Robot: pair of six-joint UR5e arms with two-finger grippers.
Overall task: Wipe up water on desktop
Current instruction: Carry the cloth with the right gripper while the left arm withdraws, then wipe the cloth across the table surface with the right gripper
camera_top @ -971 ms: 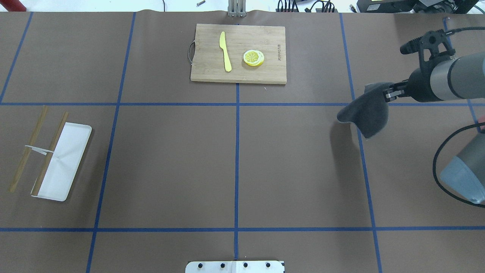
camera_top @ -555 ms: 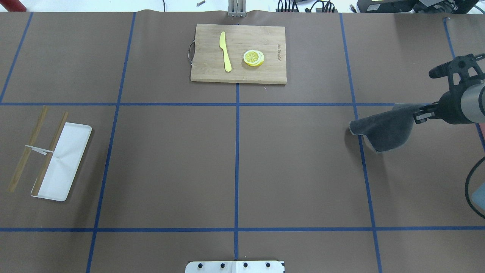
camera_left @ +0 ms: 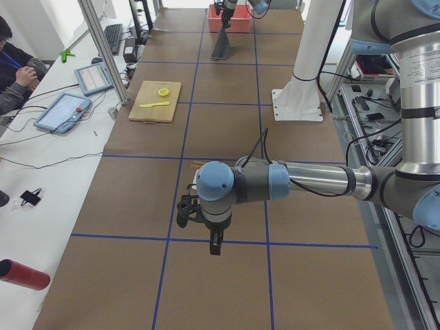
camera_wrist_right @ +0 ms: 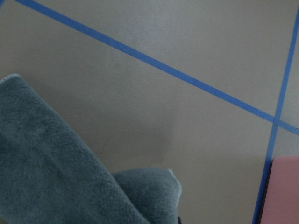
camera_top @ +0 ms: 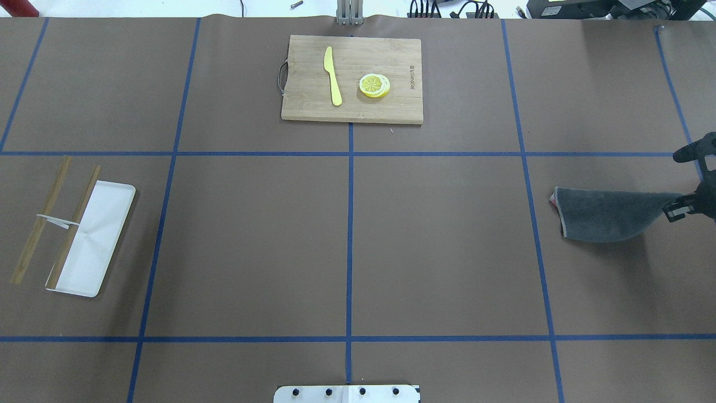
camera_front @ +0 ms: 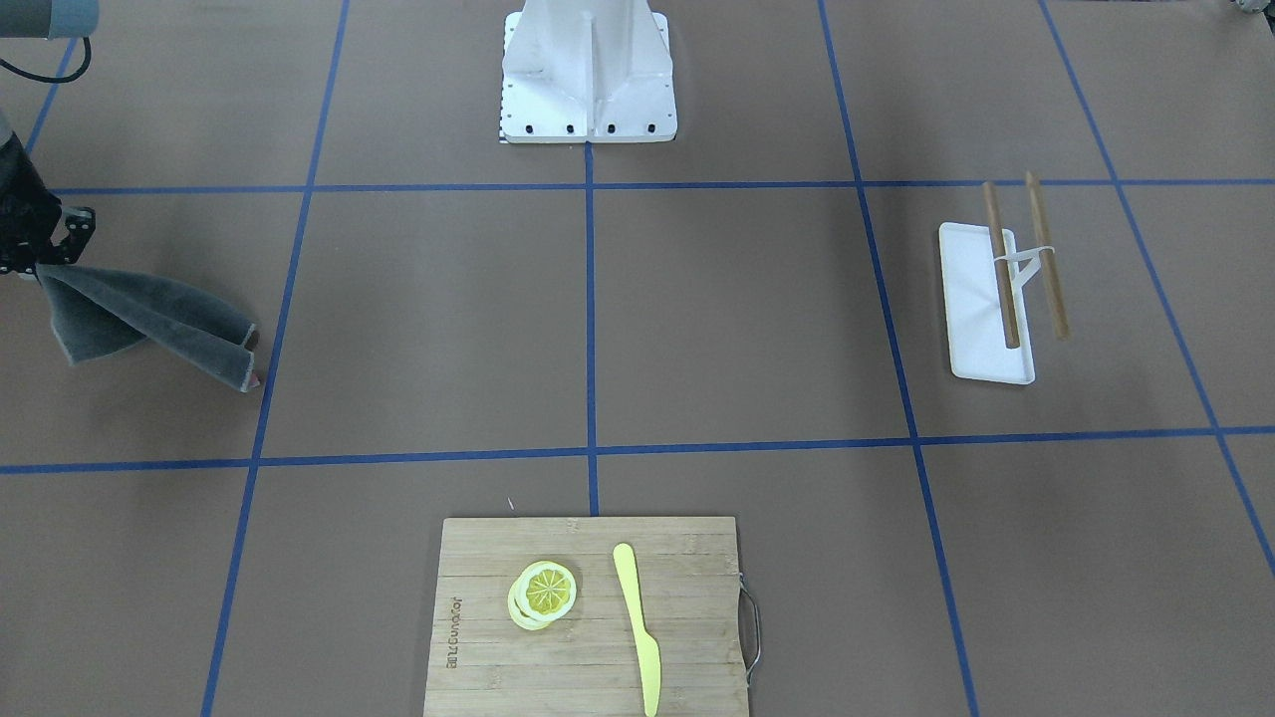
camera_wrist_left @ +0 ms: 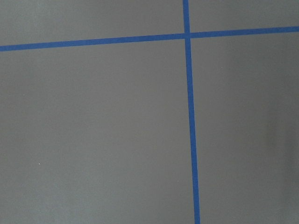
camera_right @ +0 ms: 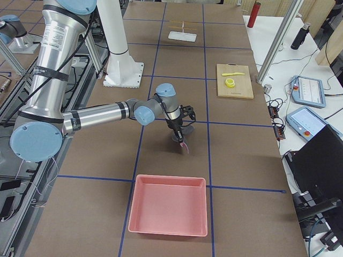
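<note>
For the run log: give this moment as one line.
right gripper shut on dark grey cloth | cloth hangs over brown taped desktop | left gripper empty, open or shut unclear

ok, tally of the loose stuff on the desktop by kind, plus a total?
cutting board: 1
yellow knife: 1
lemon slice stack: 1
white tray: 1
wooden sticks: 2
grey cloth: 1, held in the right hand
pink bin: 1
Total: 8

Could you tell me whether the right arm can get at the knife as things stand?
Probably not: the right tool is shut on the cloth, though nothing stands between it and the knife on the board.
</note>
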